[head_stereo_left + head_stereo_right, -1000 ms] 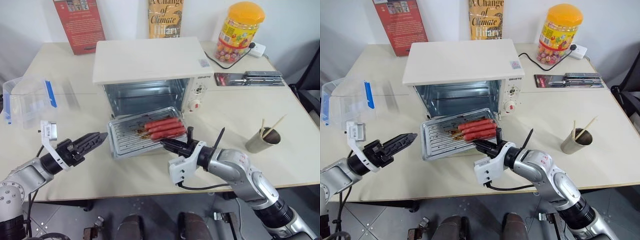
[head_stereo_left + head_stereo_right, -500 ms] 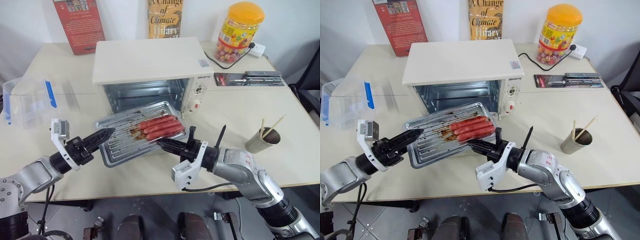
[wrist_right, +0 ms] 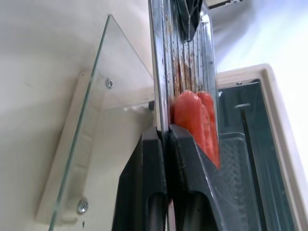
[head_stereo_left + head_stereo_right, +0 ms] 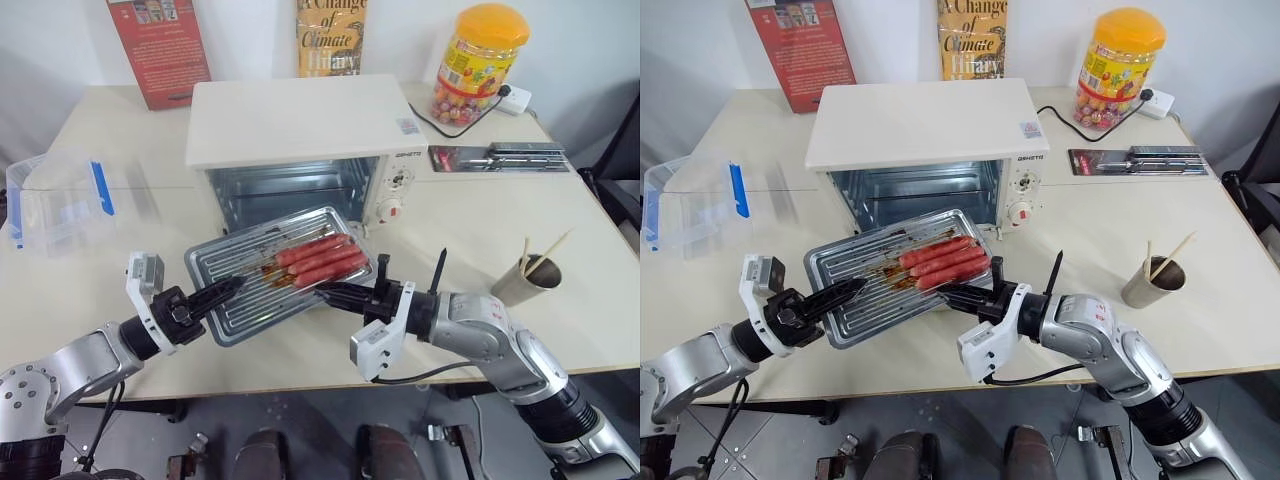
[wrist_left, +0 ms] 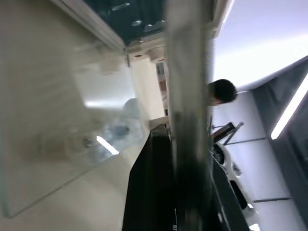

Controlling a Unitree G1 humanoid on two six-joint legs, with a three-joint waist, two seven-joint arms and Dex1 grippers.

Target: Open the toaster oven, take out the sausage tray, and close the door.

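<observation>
The cream-white toaster oven (image 4: 300,120) stands mid-table with its cavity open. Its glass door (image 3: 96,120) lies folded down flat in front, mostly hidden under the tray in the eye views. The silver sausage tray (image 4: 250,285), with three red sausages (image 4: 320,258) on its right half, hangs slightly tilted above the door. My left gripper (image 4: 228,289) is shut on the tray's left end. My right gripper (image 4: 332,292) is shut on its near right edge, just below the sausages (image 3: 192,115). In the left wrist view the tray's edge (image 5: 187,120) runs blurred between the black fingers (image 5: 149,192).
A clear plastic box with blue clips (image 4: 60,200) sits at the left. A metal cup with sticks (image 4: 525,280) stands at the right. Behind the oven are two books (image 4: 155,45) and a candy jar (image 4: 478,65), and to its right a black tool set (image 4: 510,157).
The tray has come up off the door and shifted left and toward me. My left gripper moved right, rolled, and closed on the tray's left end. The right gripper kept its hold.
</observation>
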